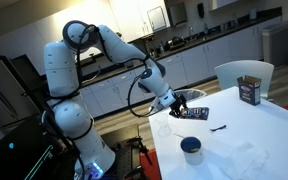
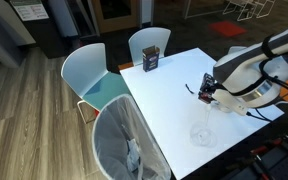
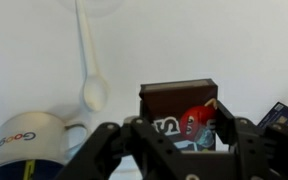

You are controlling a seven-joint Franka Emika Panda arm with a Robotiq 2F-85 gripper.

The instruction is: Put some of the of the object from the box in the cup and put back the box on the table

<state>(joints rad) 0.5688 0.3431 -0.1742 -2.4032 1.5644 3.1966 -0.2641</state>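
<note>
The box (image 3: 179, 105) is a small dark candy box with a red figure on its face. In the wrist view it sits between my gripper's (image 3: 182, 138) two black fingers, which are shut on its sides. In an exterior view the gripper (image 1: 187, 105) holds the box (image 1: 197, 113) low over the white table (image 1: 274, 130). The white cup (image 1: 191, 150) with a dark-blue inside stands upright nearer the front edge, apart from the box. In the wrist view the cup (image 3: 29, 140) shows at the lower left with coloured lettering. In an exterior view my gripper (image 2: 206, 90) hides the cup.
A tall dark-blue container with a white label (image 1: 249, 90) (image 2: 152, 60) stands at the far corner. A white spoon (image 3: 92, 75) lies beside the box. A clear plastic piece (image 2: 201, 132) and a small dark item (image 1: 219, 128) lie on the table. Pale chairs (image 2: 89, 75) stand around it.
</note>
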